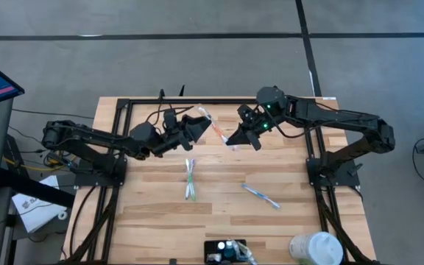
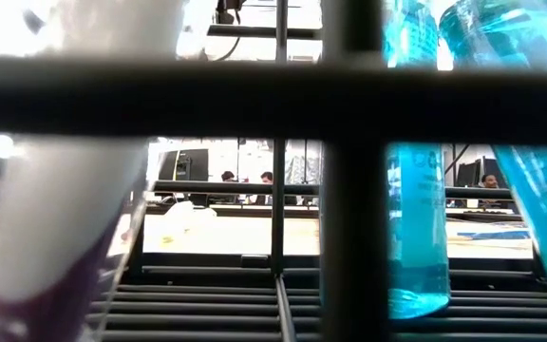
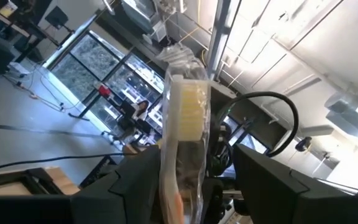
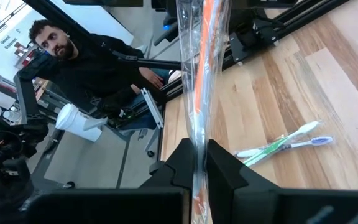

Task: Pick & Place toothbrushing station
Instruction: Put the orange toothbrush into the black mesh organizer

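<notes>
A toothbrush sealed in a clear wrapper [image 1: 207, 118] hangs in the air between my two grippers over the far middle of the table. My right gripper [image 1: 240, 138] is shut on its orange-handled end [image 4: 201, 74]. My left gripper [image 3: 197, 158] is open, one finger on each side of the wrapper, and the yellowish bristle head [image 3: 188, 112] sticks out past its fingers. The toothbrushing station [image 1: 225, 252], a low black box, rests on the table's near edge. My right gripper pinches the clear wrapper at the handle end [image 4: 197, 163] between its two fingers. It comes from the table's right, slanting down. The wrapped toothbrush is lifted clear of the table and reaches toward my left gripper. My left gripper: whether a finger [image 3: 143, 177] touches the wrapper I cannot tell.
Green and white toothbrushes [image 1: 189, 179] and a blue one [image 1: 260, 196] lie loose mid-table. A white round container [image 1: 316, 249] stands at the near right corner. Dark bars and blue and white things right at the lens block the low view. A person [image 4: 73, 56] sits beyond the table.
</notes>
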`<state>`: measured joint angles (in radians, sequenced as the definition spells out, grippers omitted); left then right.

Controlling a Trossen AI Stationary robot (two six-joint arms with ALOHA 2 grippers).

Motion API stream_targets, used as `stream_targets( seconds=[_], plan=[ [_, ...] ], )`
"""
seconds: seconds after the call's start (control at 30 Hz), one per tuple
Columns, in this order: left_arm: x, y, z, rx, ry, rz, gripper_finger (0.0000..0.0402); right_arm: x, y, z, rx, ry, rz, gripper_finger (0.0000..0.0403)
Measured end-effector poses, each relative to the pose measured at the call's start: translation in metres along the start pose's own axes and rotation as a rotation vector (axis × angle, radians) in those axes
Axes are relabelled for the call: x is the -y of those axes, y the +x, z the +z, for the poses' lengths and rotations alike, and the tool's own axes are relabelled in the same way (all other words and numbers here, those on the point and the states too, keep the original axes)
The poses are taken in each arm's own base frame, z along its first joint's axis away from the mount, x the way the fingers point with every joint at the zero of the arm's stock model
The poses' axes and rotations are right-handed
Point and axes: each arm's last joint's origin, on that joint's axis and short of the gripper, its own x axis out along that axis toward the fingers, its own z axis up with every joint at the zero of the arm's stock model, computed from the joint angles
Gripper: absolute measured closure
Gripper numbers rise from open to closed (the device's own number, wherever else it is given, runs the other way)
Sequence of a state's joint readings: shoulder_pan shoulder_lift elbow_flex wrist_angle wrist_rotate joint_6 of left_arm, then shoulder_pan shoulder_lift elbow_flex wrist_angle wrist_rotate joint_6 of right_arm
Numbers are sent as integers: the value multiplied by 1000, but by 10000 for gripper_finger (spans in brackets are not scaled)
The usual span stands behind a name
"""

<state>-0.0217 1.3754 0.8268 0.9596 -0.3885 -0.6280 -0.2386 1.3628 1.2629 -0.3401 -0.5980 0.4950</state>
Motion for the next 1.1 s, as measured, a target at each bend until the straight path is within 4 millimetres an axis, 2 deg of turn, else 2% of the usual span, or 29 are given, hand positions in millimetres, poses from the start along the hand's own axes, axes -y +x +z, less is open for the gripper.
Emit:
stream_targets(
  seconds=[0.3,0.63,0.8,1.1],
  plan=[
    [-5,7,-16,-39,-27,19,201,0,0,0,0,-1,0,391],
    [-2,11,-14,-24,-21,13,216,0,0,0,0,-6,0,391],
    [-2,11,-14,-23,-26,15,260,0,0,0,0,-8,0,391],
    [-2,10,-14,-20,-37,21,387,1,-1,1,0,-34,2,384]
  ],
)
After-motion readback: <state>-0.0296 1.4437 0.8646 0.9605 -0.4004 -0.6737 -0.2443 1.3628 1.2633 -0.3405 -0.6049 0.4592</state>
